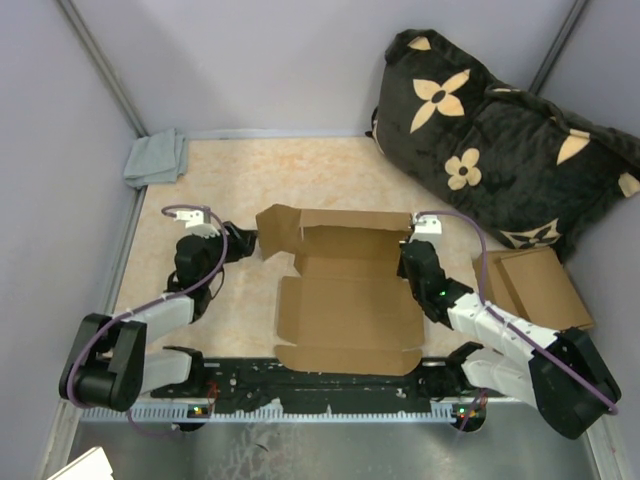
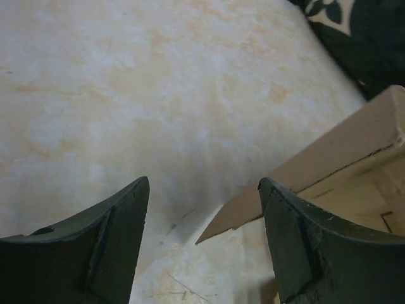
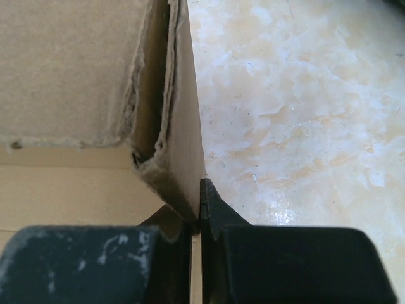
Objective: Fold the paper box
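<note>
The table [image 1: 250, 170] carries the paper box [image 1: 345, 300] at centre, between both arms, partly raised. Its right wall [image 3: 186, 114] stands upright, running near to far; I have the right gripper [image 3: 196, 221] clamped on it. The far-left flap [image 2: 316, 171] points into the left gripper [image 2: 202, 183], spread and empty, the nearer arm.

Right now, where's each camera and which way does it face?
Top external: above and behind, looking down on the brown corrugated cardboard box; left arm, right arm show.
Left wrist: left arm, facing beige marbled tabletop and box flap; open jaws show.
Right wrist: right arm, facing box wall; jaws shut on it.
All share the box.
</note>
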